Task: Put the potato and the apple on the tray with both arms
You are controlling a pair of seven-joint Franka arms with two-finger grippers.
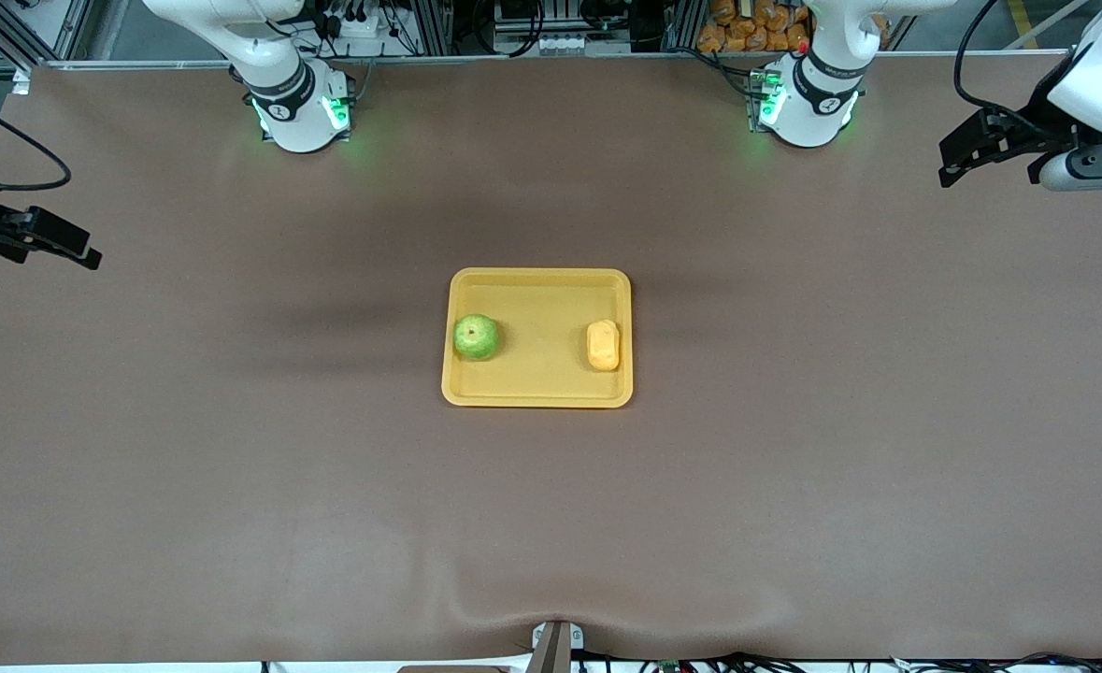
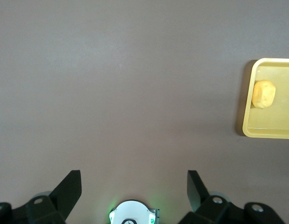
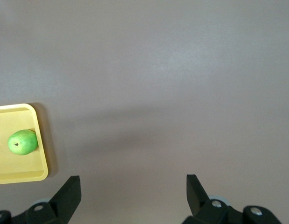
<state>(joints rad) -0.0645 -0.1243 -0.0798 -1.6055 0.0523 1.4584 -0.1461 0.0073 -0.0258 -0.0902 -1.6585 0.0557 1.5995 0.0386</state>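
Observation:
The yellow tray (image 1: 536,299) lies in the middle of the table. The green apple (image 1: 476,336) sits on it at the end toward the right arm. The yellow-orange potato (image 1: 603,345) sits on it at the end toward the left arm. My left gripper (image 1: 949,161) hangs open and empty over the left arm's end of the table. My right gripper (image 1: 78,248) hangs open and empty over the right arm's end. The left wrist view shows its open gripper (image 2: 134,184), the potato (image 2: 263,94) and the tray (image 2: 270,128). The right wrist view shows its open gripper (image 3: 133,186), the apple (image 3: 23,142) and the tray (image 3: 18,172).
The brown table cover (image 1: 233,486) spreads around the tray. The right arm's base (image 1: 298,107) and the left arm's base (image 1: 808,103) stand at the table's edge farthest from the front camera. A small clamp (image 1: 555,645) sits at the nearest edge.

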